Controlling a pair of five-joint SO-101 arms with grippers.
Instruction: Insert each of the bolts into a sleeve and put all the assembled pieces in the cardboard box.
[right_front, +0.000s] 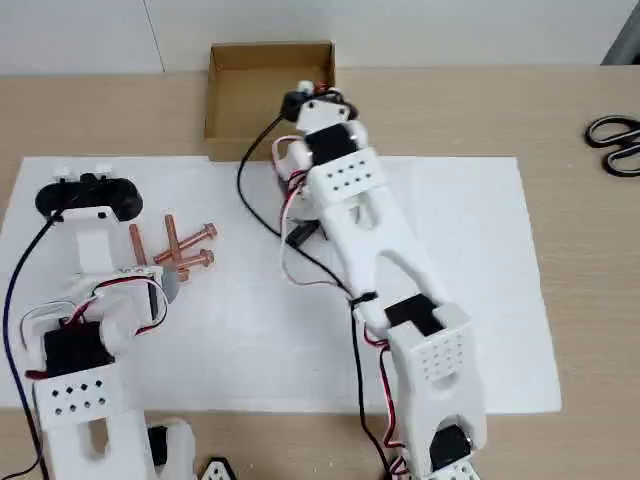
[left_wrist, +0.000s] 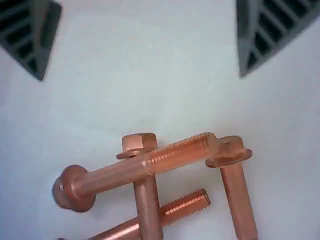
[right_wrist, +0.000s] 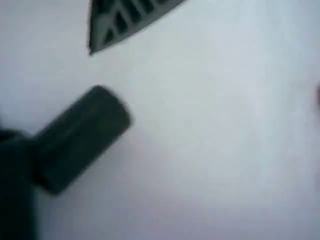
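Several copper bolts (right_front: 178, 250) lie in a loose heap on the white paper, some crossing each other (left_wrist: 145, 167). My left gripper (left_wrist: 140, 75) hovers just above them, open, with bare paper between its grey fingertips; in the high view it sits beside the heap (right_front: 171, 284). My right gripper (right_front: 289, 168) hangs low over the paper just in front of the cardboard box (right_front: 225, 95). Its wrist view shows one ribbed finger (right_wrist: 125, 20) standing free above a black sleeve (right_wrist: 82, 137) that lies on the paper. The gripper is open. The box's visible part holds something copper-coloured.
The white paper sheet (right_front: 470, 300) covers most of the wooden table. Black scissors (right_front: 615, 145) lie at the far right edge. A dark blurred shape (right_wrist: 15, 180) adjoins the sleeve's end. The right arm's body spans the table's middle.
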